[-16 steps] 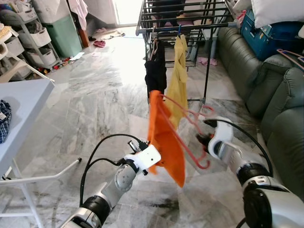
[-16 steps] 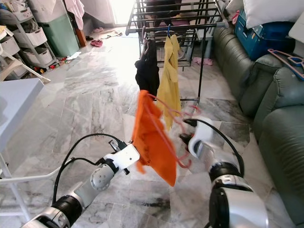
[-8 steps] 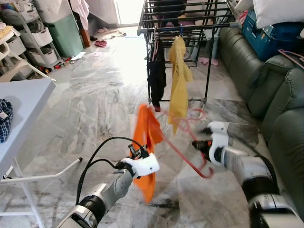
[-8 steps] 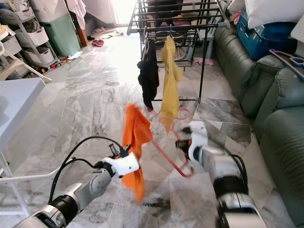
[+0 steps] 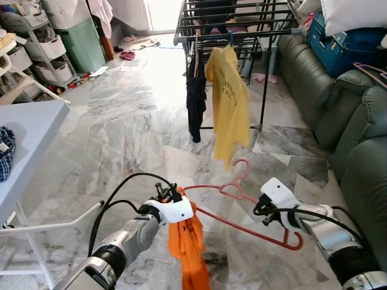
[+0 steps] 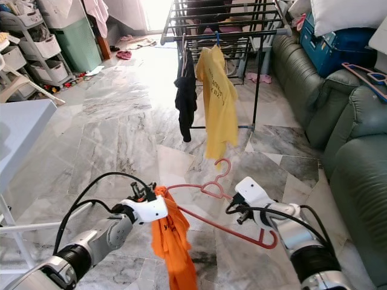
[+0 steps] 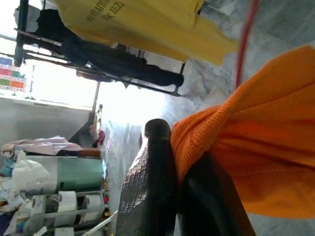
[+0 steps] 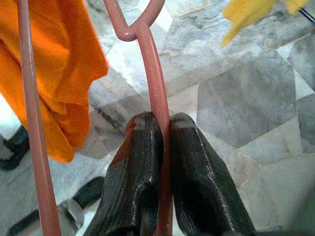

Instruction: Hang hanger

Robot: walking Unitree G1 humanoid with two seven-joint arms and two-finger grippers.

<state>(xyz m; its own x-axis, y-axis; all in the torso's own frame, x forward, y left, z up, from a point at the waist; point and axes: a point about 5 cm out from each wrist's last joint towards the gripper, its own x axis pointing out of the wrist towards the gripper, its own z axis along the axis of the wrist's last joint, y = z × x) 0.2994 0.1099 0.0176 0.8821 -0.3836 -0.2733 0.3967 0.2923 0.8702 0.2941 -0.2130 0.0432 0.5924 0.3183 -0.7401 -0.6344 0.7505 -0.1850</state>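
Right wrist view has the right gripper clamped with both black fingers on one arm of the thin pink-red plastic hanger, the neck and hook base just past the fingertips. In the left eye view that same hanger lies nearly flat and low between the two arms, its long bar running from the left gripper across to the right gripper, with the hook pointing up and forward. The left gripper is pinched shut on a bunched orange knit garment, which droops from the hanger's left end toward the grey marbled floor instead of sitting spread across the shoulders. Ahead and well apart stands the black metal drying rack, its front rail high above the hook and already carrying a yellow T-shirt and a dark garment. I judge the hanger must be lifted and carried forward, the right arm being nearer the hook and the free stretch of rail.
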